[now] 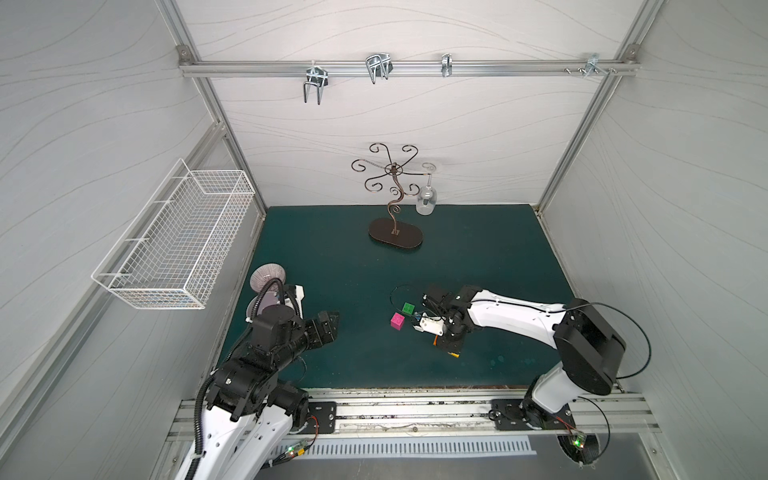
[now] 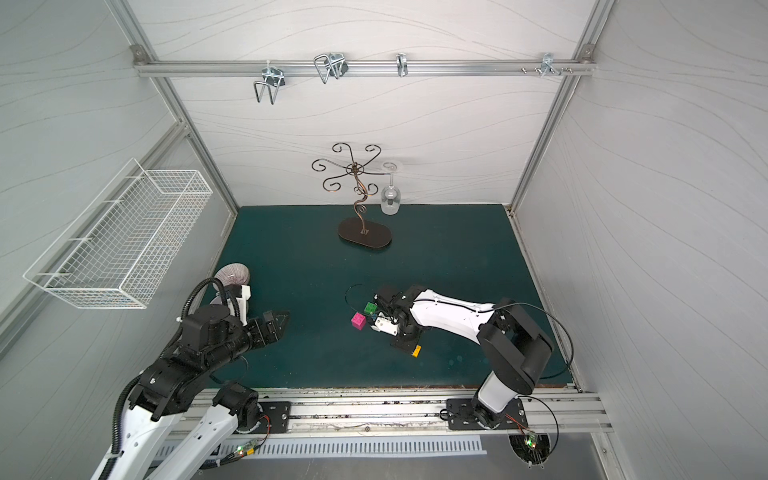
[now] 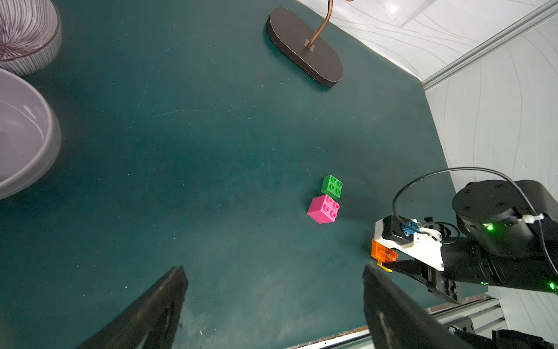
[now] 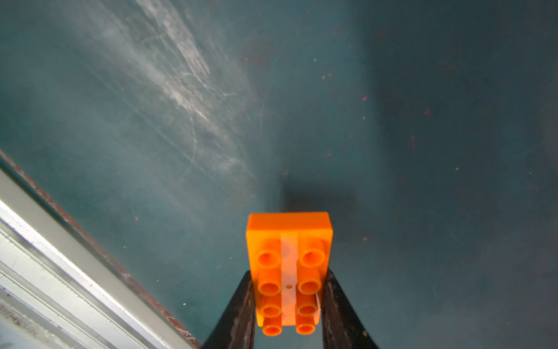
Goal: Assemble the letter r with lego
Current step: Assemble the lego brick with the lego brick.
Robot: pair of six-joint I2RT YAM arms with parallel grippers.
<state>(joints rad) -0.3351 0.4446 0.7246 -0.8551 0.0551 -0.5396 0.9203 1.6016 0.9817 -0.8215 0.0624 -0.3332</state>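
Lego: orange brick point(image 4: 288, 272) pinched between right fingers point(image 4: 238, 314) near front edge of desk point(image 4: 422, 151); pink brick point(image 3: 323, 209) and green brick point(image 3: 332, 185) just beside each other on desk; left fingers point(image 3: 157, 308) spread, empty.

We see a dark teal bench point(image 1: 353, 266), scuffed and scratched. Near its middle a green brick point(image 1: 408, 308) and a pink brick point(image 1: 397, 321) lie just beside each other. A stand's dark oval base point(image 1: 395, 235) rests farther back. A striped bowl point(image 3: 27, 36) and a plain purple bowl point(image 3: 24, 133) sit at the left edge.
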